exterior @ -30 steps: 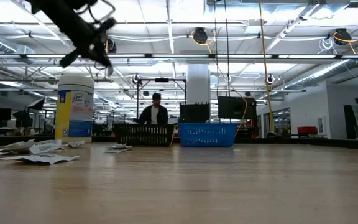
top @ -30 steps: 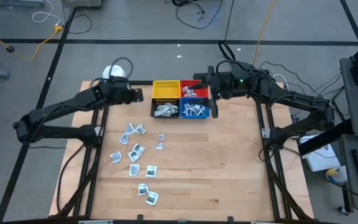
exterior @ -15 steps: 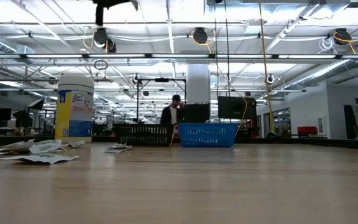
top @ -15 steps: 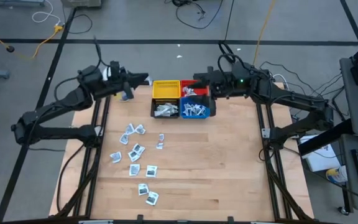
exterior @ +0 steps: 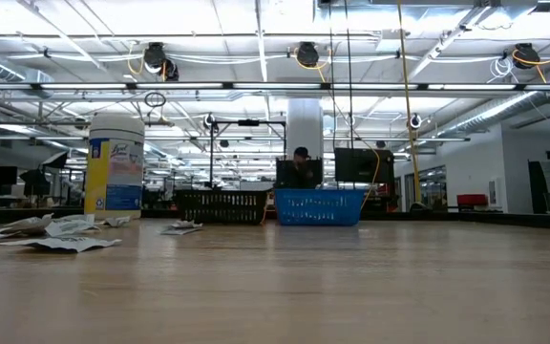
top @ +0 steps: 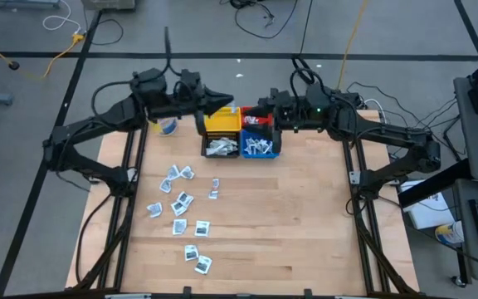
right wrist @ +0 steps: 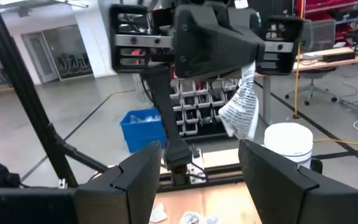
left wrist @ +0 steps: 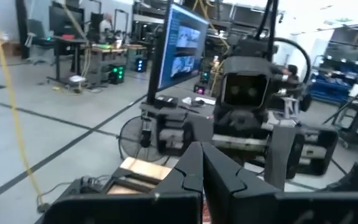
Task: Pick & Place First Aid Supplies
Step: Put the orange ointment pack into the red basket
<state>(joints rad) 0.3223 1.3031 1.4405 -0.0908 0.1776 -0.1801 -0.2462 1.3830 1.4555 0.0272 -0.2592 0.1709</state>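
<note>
Wooden table [top: 305,216] seen from above, with two dark robot arms meeting over a block of four small bins in the upper middle of the frame. Judging by how things lie, the sorting is partly done: the black bin [top: 221,148] and the blue bin [top: 260,149] each hold a heap of pale packets, and the red bin [top: 257,123] seems to hold a few. The yellow bin [top: 221,121] looks empty, though the left arm covers its upper corner.

About a dozen loose packets [top: 181,202] lie scattered on the wood in the lower left of the frame, well apart from the bins, so much of the work is left.

Left gripper [top: 222,101] hangs over the upper edge of the yellow bin. Its fingers [left wrist: 194,171] press together, and the right wrist view shows a crinkled white packet [right wrist: 242,109] dangling from it, pinched fast. Right gripper [top: 264,112] hovers over the red bin with its fingers [right wrist: 135,168] partly open and nothing between them.

White-lidded jar [top: 167,124] stands at the upper left of the table, mostly hidden under the left arm. In the level table-top view neither arm shows; only the jar, some packets at left and two bins appear, with a person far behind them. Printing on the packets is too small to read.
</note>
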